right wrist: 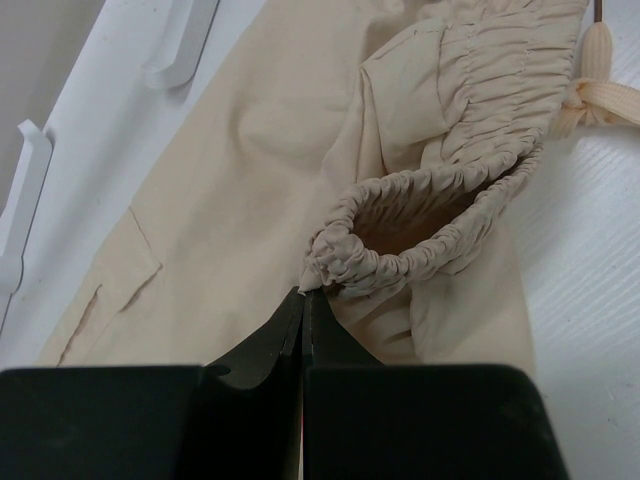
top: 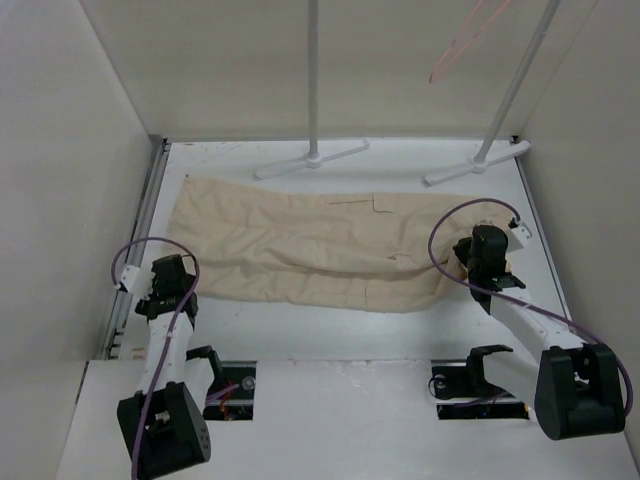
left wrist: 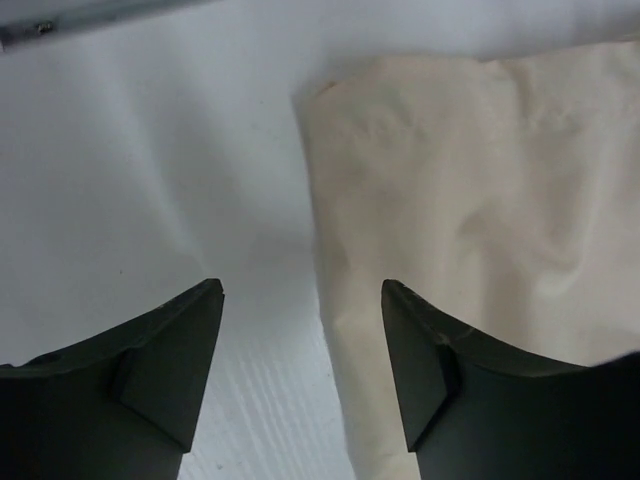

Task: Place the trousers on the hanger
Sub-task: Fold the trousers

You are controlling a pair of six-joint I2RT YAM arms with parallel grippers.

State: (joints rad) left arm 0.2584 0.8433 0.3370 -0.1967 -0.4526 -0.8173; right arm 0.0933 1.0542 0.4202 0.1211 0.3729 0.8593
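holding the left gripper (left wrist: 300,292) open at the leg end of the beige soft cloth trousers (top: 300,250), lying flat on the white table (top: 300,327); pressing the right gripper (right wrist: 303,295) closed against the gathered waistband (right wrist: 430,200).

Soft, matt, creased beige cloth in the trousers (top: 300,250); smooth white tabletop (top: 330,325); matt black plastic on left gripper (left wrist: 302,295).
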